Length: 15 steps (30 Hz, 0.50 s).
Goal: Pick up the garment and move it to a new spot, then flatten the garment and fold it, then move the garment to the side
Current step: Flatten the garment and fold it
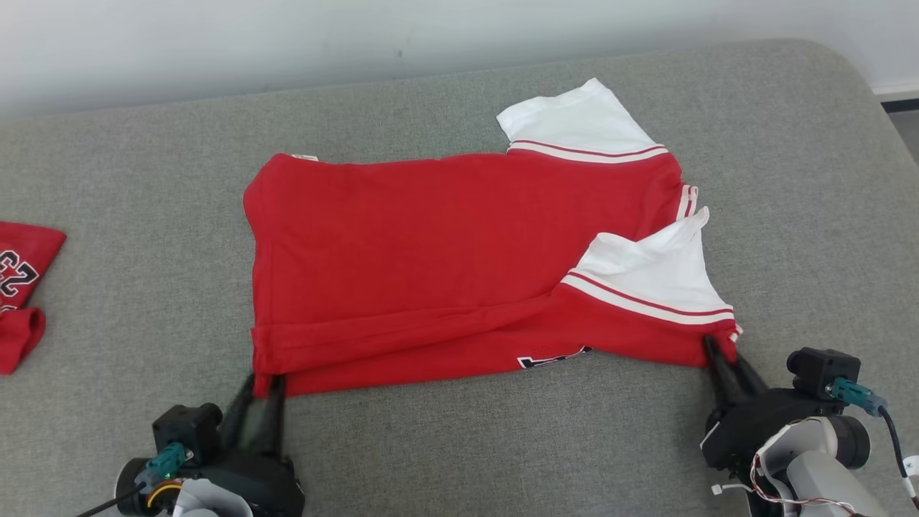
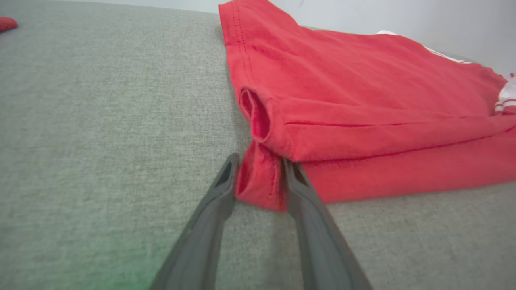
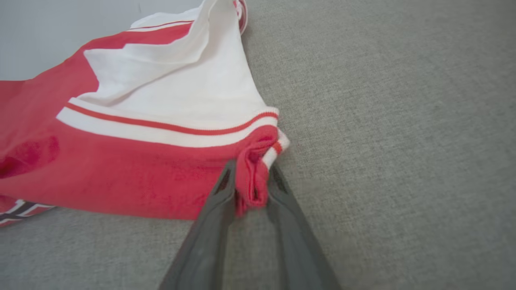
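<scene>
The garment [image 1: 445,244], a red shirt with white, red-striped sleeves, lies folded lengthwise on the grey padded surface [image 1: 129,172]. My left gripper [image 1: 262,384] holds its near left corner. In the left wrist view that gripper [image 2: 260,169] has the bunched red hem [image 2: 258,185] pressed between both fingers. My right gripper [image 1: 714,348] grips the near right corner, just below the white sleeve [image 1: 660,276]. The right wrist view has this gripper [image 3: 250,173] pinched on a fold of red and striped cloth [image 3: 252,169]. Black lettering [image 1: 553,357] peeks from the near edge.
Another red piece of clothing with a black-and-white number [image 1: 18,287] lies at the surface's far left edge. A pale wall [image 1: 287,43] runs behind the surface. The surface rounds off at the back right corner [image 1: 854,79].
</scene>
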Available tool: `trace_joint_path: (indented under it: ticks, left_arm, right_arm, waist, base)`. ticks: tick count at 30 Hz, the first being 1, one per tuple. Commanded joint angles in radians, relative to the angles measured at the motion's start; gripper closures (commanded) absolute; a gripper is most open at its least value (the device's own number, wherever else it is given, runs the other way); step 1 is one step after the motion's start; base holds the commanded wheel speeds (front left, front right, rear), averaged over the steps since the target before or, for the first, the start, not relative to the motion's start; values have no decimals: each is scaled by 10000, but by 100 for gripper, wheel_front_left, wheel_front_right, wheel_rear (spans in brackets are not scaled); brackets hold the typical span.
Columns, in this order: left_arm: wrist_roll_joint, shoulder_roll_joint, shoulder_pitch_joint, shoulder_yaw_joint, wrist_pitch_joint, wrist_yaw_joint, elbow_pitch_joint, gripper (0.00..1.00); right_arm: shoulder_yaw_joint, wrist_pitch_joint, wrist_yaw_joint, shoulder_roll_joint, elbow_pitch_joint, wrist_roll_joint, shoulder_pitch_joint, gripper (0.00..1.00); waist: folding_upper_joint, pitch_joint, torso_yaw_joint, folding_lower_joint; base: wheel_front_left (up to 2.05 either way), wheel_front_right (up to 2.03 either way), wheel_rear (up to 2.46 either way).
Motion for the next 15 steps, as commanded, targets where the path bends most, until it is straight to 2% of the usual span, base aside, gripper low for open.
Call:
trace_joint_path:
  ticks: [1, 8, 15]
  left_arm:
    - [-98, 28, 96, -62, -25, 11, 75, 100]
    - [-58, 24, 1001, 296, -28, 18, -643, 100]
    - [252, -242, 2495, 688, -28, 144, -1753, 100]
  right_arm:
    - [72, -145, -25, 59, 57, 137, 37, 100]
    - [35, -422, -25, -133, -246, 474, 657, 100]
    - [-507, -247, -25, -353, -1411, 730, 2196, 100]
  waist:
    - [-1, -177, 23, -1]
    - [-1, -852, 174, -1]
    - [-1, -1394, 459, -1]
  base:
    - [0, 0, 0]
    - [0, 0, 0]
    - [0, 0, 0]
